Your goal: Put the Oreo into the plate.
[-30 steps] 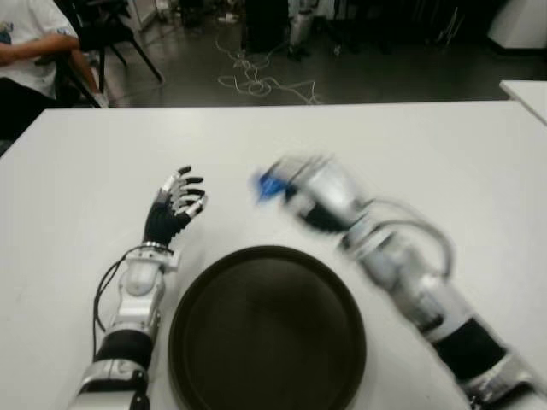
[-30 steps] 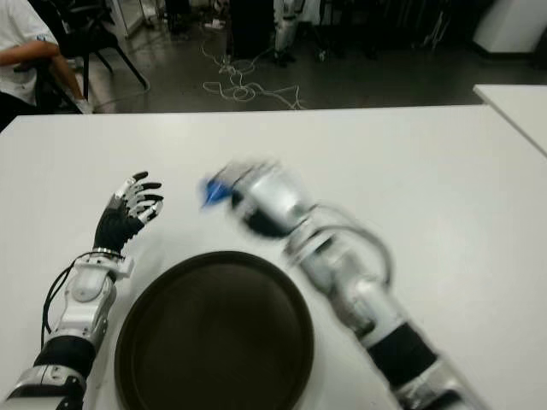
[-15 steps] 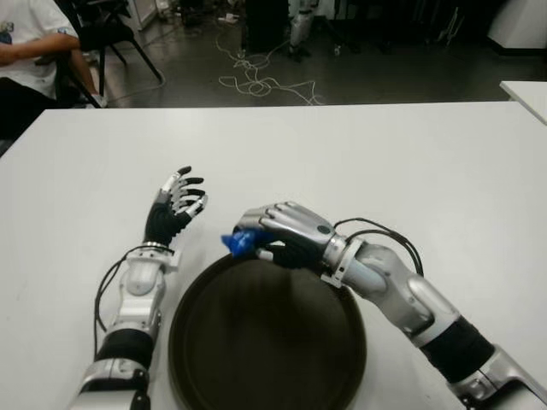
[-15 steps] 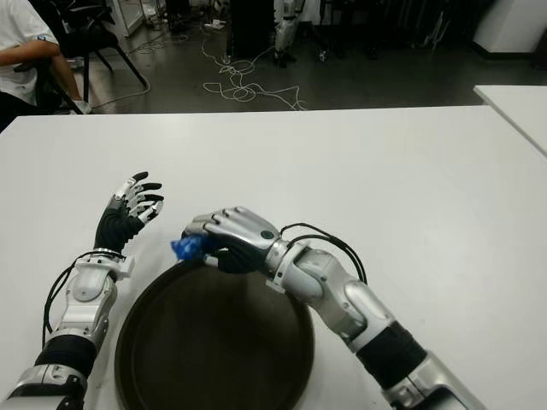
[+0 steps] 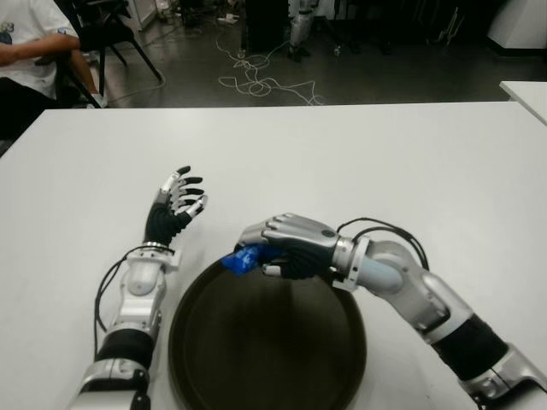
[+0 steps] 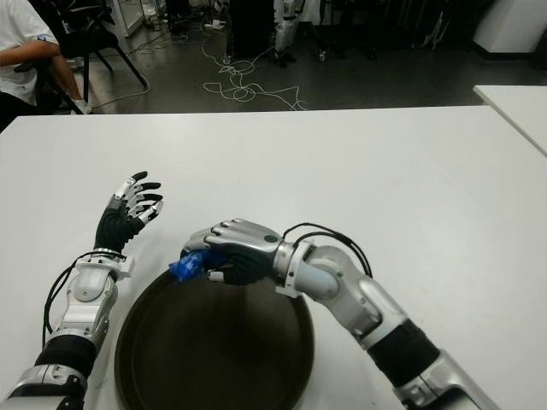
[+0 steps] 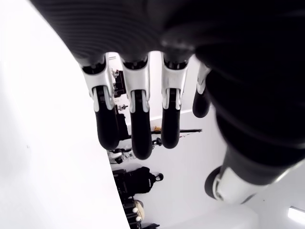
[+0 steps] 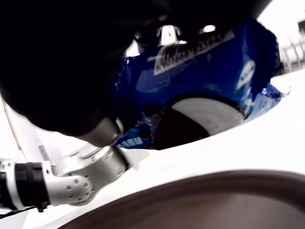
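On the far left, beyond the table [image 5: 444, 154], I see a seated person [image 5: 26, 51] in a white shirt beside a dark chair [image 5: 107, 34]. Nearer, I read my left hand [image 5: 175, 205] raised off the white surface, its fingers [image 7: 136, 124] spread and relaxed with nothing between them; it shows to the left of the plate [image 5: 265, 342] and well apart from the other hand. Just past those fingertips lies bare table only. Moving right, the dark round plate sits at the near edge of the table. At its far rim I see the Oreo [image 5: 241, 260], a blue wrapped packet, pinched in my right hand [image 5: 291, 246]; the packet protrudes beyond the fingertips toward my left hand, above the rim of the plate. My right wrist view confirms the fingers clamped on the blue wrapper [image 8: 205, 81], with the rim showing directly below it. Cables [image 5: 380, 231] loop off the right forearm behind the wrist.
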Tool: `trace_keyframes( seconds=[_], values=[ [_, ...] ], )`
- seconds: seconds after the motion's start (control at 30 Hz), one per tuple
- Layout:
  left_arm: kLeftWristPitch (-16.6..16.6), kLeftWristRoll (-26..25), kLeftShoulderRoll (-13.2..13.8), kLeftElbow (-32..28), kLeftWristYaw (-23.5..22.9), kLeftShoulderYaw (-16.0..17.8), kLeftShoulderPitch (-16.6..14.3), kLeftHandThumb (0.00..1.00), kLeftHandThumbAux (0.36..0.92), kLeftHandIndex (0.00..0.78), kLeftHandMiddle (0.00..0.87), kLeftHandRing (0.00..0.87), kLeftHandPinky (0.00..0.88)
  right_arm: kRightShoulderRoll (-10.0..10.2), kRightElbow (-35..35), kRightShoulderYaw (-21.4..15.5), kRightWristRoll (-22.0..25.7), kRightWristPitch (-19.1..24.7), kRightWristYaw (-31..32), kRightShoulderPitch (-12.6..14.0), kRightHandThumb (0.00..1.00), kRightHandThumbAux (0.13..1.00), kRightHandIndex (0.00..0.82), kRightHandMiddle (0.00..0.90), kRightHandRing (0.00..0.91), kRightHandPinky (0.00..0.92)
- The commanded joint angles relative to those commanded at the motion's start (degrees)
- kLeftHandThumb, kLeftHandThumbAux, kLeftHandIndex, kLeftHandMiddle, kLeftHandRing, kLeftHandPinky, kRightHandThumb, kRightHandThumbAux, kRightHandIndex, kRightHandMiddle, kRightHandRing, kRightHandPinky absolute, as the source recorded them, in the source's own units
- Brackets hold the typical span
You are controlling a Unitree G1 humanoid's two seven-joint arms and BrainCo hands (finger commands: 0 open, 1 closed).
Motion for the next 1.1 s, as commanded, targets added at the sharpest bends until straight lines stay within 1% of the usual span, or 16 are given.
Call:
trace_keyframes(
  seconds=[0.17,0.3,0.37,0.5,0.7,0.87,1.1],
  values=[
    [0.27,-0.18,-0.07,-0.51,-0.18,0.02,0.23,0.502,0.749,0.139,0.265,0.293,0.323,-1.31,-1.18,0.72,-2.14,0.69,4.00,-1.17,0.842,0.685,0.419,0.483,0.652,0.648],
    [0.11,-0.72,-0.08,-0.63,-0.91,0.10,0.30,0.480,0.737,0.135,0.265,0.293,0.324,-2.95,-2.19,1.41,-6.13,0.19,5.83,-2.23,0.843,0.684,0.418,0.483,0.660,0.669],
    [-0.12,-0.82,0.01,-0.57,-1.26,0.10,0.26,0.468,0.735,0.134,0.266,0.296,0.327,-3.01,-3.13,1.66,-7.84,0.86,6.31,-2.34,0.842,0.684,0.418,0.484,0.666,0.682],
    [-0.46,-0.63,0.11,-0.30,-1.35,0.10,0.12,0.461,0.737,0.138,0.272,0.306,0.335,-1.91,-5.18,1.90,-9.00,3.69,7.54,-1.79,0.842,0.683,0.417,0.484,0.682,0.704],
    [-0.67,-0.70,-0.02,-0.11,-1.40,0.21,-0.01,0.472,0.735,0.144,0.276,0.308,0.334,-1.36,-5.45,1.50,-7.91,4.54,8.02,-1.77,0.844,0.681,0.418,0.485,0.696,0.729],
    [-0.05,-0.49,-0.06,-0.50,-1.11,0.14,-0.02,0.465,0.743,0.146,0.270,0.302,0.327,-1.39,-5.95,0.01,-4.92,1.82,6.07,-0.14,0.844,0.680,0.421,0.486,0.711,0.740],
    [0.55,-0.66,-0.15,-0.94,-1.06,0.23,0.10,0.479,0.759,0.147,0.264,0.290,0.315,-0.61,-3.80,-0.72,0.04,-1.21,5.20,0.65,0.846,0.679,0.425,0.487,0.733,0.760]
  ],
)
